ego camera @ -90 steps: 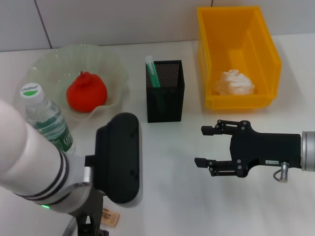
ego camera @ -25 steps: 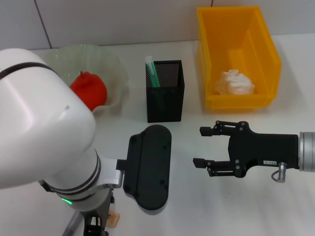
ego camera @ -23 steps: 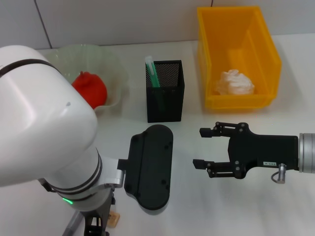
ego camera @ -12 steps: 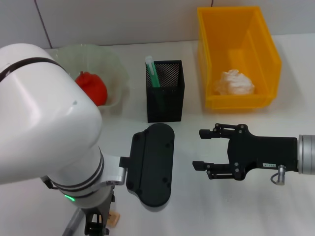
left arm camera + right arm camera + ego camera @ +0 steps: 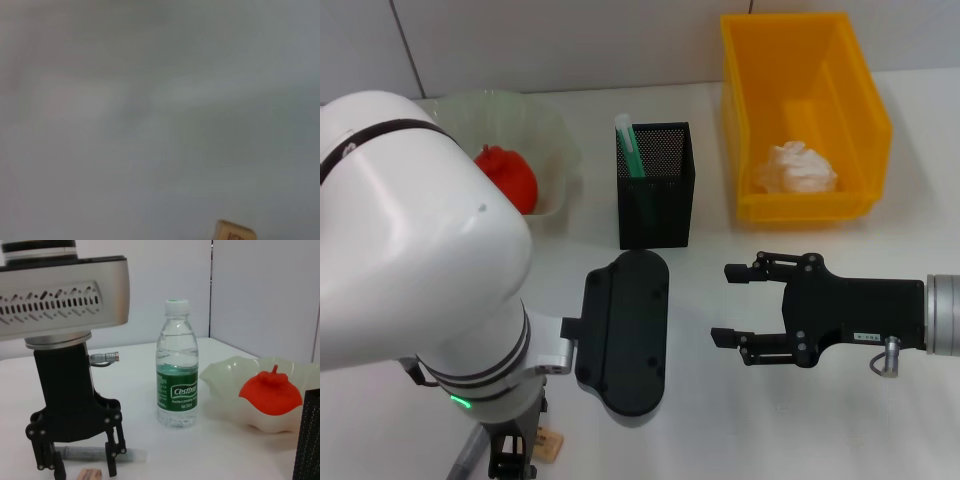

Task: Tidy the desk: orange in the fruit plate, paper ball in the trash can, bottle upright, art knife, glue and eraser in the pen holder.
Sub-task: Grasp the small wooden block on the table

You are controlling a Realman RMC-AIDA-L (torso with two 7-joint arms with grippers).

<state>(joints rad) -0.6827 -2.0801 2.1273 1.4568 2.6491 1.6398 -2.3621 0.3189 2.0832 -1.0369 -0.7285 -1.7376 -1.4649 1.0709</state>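
Observation:
The orange (image 5: 510, 178) lies in the fruit plate (image 5: 548, 125), and the paper ball (image 5: 798, 168) lies in the trash can (image 5: 800, 60). A green-and-white stick stands in the pen holder (image 5: 655, 190). In the right wrist view the bottle (image 5: 177, 370) stands upright near the fruit plate (image 5: 225, 385); my left arm hides it in the head view. My left gripper (image 5: 86, 470) is open, pointing down just above the table, with the eraser (image 5: 90, 474) between its fingertips and a slim grey stick (image 5: 127, 455) lying behind them. My right gripper (image 5: 723, 303) hovers open and holds nothing.
My bulky white left arm (image 5: 410, 260) covers the near-left table. Its black wrist (image 5: 625, 345) sits just in front of the pen holder. The eraser (image 5: 235, 231) also shows at the edge of the left wrist view. Bare table lies between the two grippers.
My left arm has swung over the near-left table and now hides the bottle in the head view. In the last second its wrist only shifted slightly. The right gripper has barely moved.

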